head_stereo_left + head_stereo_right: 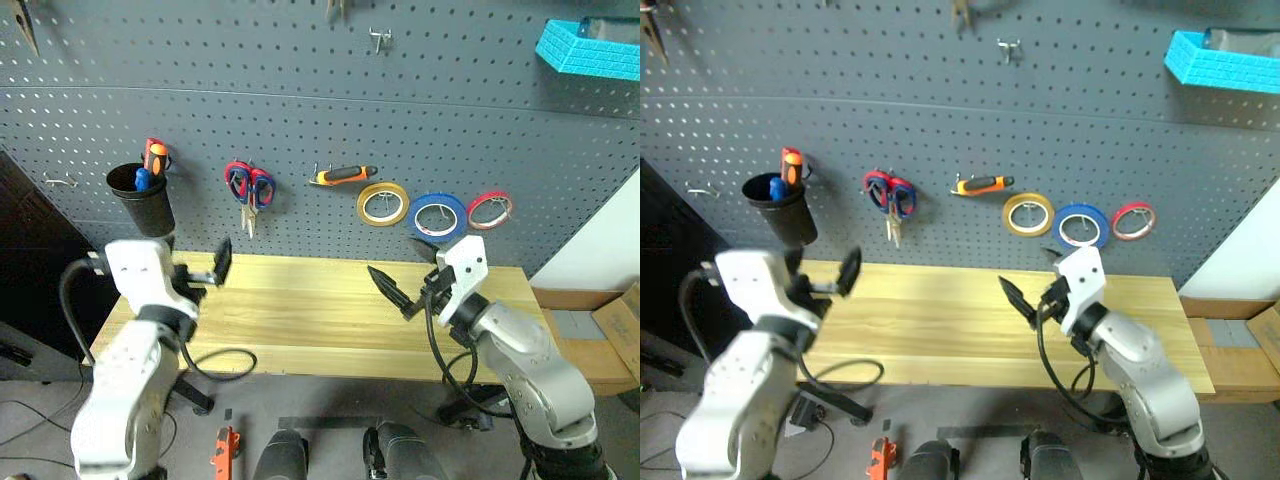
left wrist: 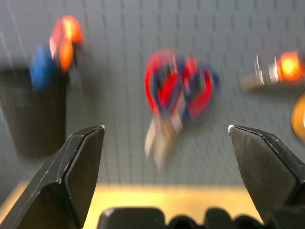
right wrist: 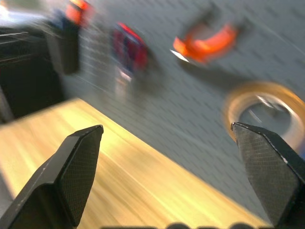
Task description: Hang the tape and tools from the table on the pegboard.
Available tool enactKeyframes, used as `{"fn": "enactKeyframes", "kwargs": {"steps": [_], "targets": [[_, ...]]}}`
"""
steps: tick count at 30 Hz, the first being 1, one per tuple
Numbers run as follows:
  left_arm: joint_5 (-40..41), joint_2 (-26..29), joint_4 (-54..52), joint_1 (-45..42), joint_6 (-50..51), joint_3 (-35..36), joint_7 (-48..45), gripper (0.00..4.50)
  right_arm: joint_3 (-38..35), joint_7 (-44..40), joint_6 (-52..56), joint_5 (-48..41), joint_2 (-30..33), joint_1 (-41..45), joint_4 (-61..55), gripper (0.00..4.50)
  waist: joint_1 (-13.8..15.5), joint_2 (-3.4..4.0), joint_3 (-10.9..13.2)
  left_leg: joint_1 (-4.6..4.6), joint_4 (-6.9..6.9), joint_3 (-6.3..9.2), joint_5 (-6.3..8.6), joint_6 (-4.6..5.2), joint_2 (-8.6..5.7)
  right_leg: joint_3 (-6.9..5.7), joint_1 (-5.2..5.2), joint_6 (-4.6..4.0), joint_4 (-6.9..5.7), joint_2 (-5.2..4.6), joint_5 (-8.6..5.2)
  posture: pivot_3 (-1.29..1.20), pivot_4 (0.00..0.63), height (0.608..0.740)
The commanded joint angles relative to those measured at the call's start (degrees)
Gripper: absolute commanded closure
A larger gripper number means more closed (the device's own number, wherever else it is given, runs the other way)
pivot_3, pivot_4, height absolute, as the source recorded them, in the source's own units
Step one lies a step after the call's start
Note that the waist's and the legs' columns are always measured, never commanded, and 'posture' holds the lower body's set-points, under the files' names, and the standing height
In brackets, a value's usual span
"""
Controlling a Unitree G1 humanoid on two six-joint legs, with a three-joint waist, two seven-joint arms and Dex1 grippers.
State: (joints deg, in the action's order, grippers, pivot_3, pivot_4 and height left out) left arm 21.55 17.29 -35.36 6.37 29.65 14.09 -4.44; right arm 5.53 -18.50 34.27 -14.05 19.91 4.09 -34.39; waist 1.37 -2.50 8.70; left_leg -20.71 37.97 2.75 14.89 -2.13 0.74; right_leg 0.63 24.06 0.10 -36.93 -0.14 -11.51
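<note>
L gripper (image 1: 222, 262) and R gripper (image 1: 392, 290) both hung jaws apart, empty, over bare table (image 1: 300, 310). Blue tape (image 1: 438, 215) hung on pegboard (image 1: 300, 120) at R gripper's 1 o'clock; orange-handled tool (image 1: 343, 175) at its 11.

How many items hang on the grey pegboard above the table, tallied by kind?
Tape rolls: 3, the yellow roll, wide blue roll and thin red roll.
Scissors: 1, the red-and-blue-handled pair.
Orange-handled tool: 1.
Black cup holding tools: 1.
Turquoise basket: 1.
Tools partly in view at the top edge: 2.
Total: 9.
</note>
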Motion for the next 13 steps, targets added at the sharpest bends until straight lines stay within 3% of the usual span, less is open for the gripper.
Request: {"fn": "enactKeyframes", "kwargs": {"steps": [1, 6, 10, 13], "targets": [[-1.9, -3.2, 3.1, 0.9, -2.9, -4.8, -0.9, 0.04, 1.2, 4.9, -3.6, 8.8, 1.7, -2.0, 4.9, 0.00, 0.1, 0.15, -0.5, -0.01, 0.01, 0.02, 0.00, 0.00, 0.00, -0.01, -0.02, 0.00, 0.09, 0.01, 0.00, 0.08, 0.065, 0.740], [-6.6, -4.5, 18.2, -2.4, -5.0, -9.7, -2.5, 0.04, -2.6, 11.2, -2.9, 11.1, -2.5, -3.1, 14.4, 0.00, -0.4, 0.78, -1.5, -0.04, -0.01, 0.05, 0.01, -0.02, -0.06, -0.19, -0.19, 0.06, 0.67, 0.07, 0.02, 0.06, 0.050, 0.740], [-11.1, -4.9, 28.6, -5.3, -9.6, -10.8, -1.5, 0.04, -4.2, 13.5, -4.8, 12.0, -5.1, -2.9, 19.7, 0.00, -1.2, 0.77, -2.1, -0.07, -0.03, 0.05, 0.07, 0.13, -0.07, -0.13, -0.32, 0.20, 0.82, 0.15, 0.10, 0.03, 0.034, 0.740], [-12.0, -5.4, 29.7, -5.7, -10.5, -11.6, -2.2, 0.04, -5.4, 15.3, -6.3, 12.4, -6.6, -4.0, 22.9, 0.00, -1.5, 0.82, -2.5, -0.09, -0.14, -0.07, 0.33, 0.45, -0.10, 0.09, -0.27, 0.25, 0.82, 0.22, 0.12, 0.01, 0.015, 0.740]]}}
